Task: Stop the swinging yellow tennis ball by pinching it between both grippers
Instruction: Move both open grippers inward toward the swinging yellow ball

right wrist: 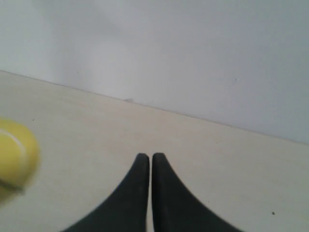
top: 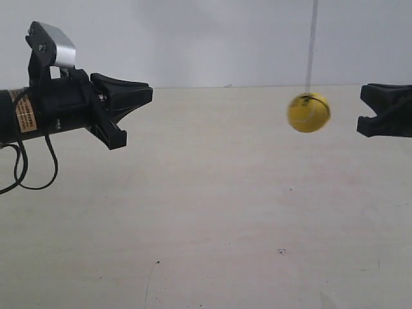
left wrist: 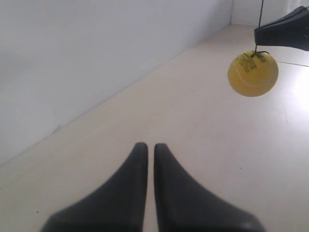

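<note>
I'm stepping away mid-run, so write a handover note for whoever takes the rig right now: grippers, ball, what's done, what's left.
Yellow tennis ball: hangs on its string above the table, untouched.
Left gripper: shut, empty, far from the ball.
Right gripper: shut, empty, ball close beside it, not touching.
Done: nothing; ball not pinched.
Left: close both grippers in on the ball's opposite sides.

One bright yellow fuzzy tennis ball (top: 309, 112). One thin black string (left wrist: 261, 19). Two black cone-tipped grippers: left gripper (left wrist: 147, 145), right gripper (right wrist: 147, 155). Two black pointed fingers (left wrist: 120, 193) on each, four in all. One grey-white boxy camera module (top: 61, 48) visible. Black cables (top: 26, 167): number unclear. One pale beige surface (top: 206, 244).
</note>
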{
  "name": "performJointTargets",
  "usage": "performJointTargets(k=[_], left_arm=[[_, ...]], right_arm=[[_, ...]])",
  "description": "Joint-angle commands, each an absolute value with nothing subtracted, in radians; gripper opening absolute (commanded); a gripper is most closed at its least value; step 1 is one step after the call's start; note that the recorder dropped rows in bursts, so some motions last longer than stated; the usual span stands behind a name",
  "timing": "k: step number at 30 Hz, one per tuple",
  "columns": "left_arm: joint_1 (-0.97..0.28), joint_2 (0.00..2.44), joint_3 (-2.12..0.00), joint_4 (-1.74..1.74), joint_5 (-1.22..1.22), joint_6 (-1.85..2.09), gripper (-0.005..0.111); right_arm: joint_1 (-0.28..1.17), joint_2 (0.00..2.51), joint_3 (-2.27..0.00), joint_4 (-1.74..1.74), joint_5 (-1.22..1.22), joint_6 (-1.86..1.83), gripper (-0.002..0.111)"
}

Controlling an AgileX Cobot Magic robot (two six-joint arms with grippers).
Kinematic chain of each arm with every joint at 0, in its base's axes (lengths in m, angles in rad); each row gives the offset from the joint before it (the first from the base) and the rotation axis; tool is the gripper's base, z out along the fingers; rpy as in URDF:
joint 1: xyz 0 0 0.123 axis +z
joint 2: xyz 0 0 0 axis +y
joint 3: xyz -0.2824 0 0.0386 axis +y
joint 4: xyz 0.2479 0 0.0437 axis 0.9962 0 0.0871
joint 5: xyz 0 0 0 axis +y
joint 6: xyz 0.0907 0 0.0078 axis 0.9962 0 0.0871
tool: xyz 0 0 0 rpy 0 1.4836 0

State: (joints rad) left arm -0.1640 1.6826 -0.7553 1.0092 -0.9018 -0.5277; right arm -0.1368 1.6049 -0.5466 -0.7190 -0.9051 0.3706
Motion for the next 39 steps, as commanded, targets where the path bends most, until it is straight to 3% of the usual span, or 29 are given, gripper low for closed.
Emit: performJointTargets(k=[1,18,28,39], left_arm=[[-0.174,1.684,-0.763,1.002,-0.905,-0.514,0.005],[-0.176,1.839,-0.839,1.068,-0.923,-0.547,0.005],[-0.301,1.872,-0.883,1.141,-0.919,-0.56,0.005],[-0.311,1.872,-0.891,1.141,-0.926,-0.53,0.005]], right_arm=[[-0.14,1.627,-0.552,-0.772,-0.925,0.364,0.0],[-0.14,1.629,-0.552,-0.926,-1.006,0.409,0.0],[-0.14,1.717,-0.552,-0.994,-1.144,0.411,0.0],[-0.14,1.719,-0.552,-1.054,-1.181,0.405,0.0]])
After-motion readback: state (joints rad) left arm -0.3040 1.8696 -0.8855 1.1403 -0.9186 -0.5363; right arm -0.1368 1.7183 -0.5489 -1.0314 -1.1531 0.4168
